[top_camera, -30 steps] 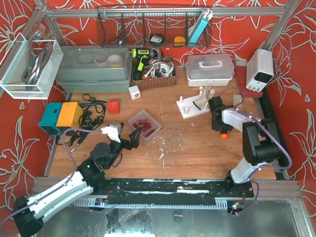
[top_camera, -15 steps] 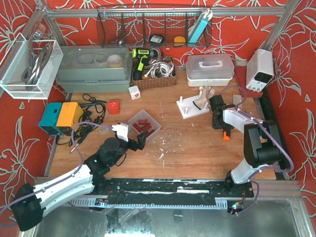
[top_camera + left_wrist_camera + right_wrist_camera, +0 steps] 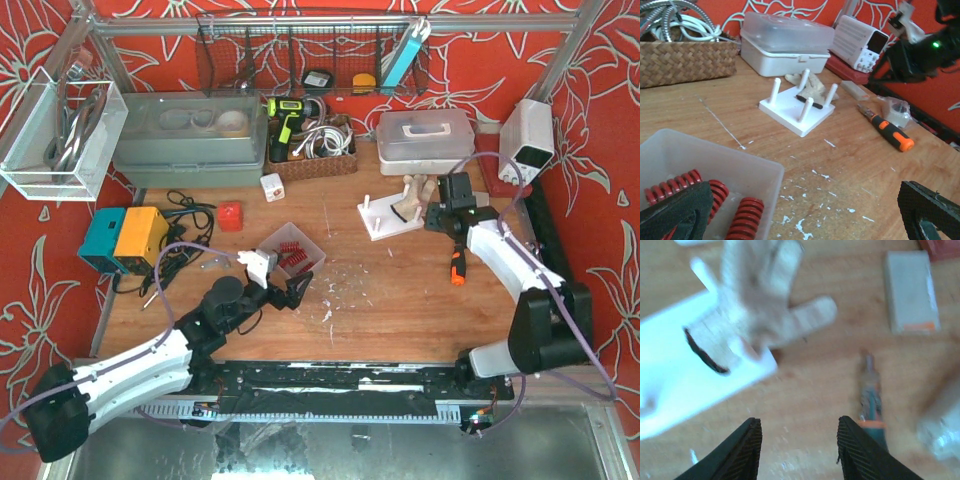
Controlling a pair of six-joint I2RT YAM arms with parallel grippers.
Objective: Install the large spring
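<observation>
The left gripper (image 3: 805, 200) hangs with its jaws wide apart and nothing between them, just on the near side of a clear, square plastic tray (image 3: 715, 167). The red coil springs (image 3: 744, 222) lie in that tray, below and ahead of the gripper's left finger (image 3: 677, 210), not touched by it. At least 3 springs show in the left wrist view; which is the large one cannot be told. All lie flat on their sides, none upright, and the nearest has its long axis running from the tray wall toward the camera.

Well beyond the tray stands a white square base with 4 upright pegs (image 3: 795, 107), a beige work glove (image 3: 760, 305) draped on it. The right gripper (image 3: 797, 440) hovers above the wooden table (image 3: 390, 300) beside that base, jaws apart and empty. An orange-and-black screwdriver (image 3: 457, 268) lies on the table nearby.
</observation>
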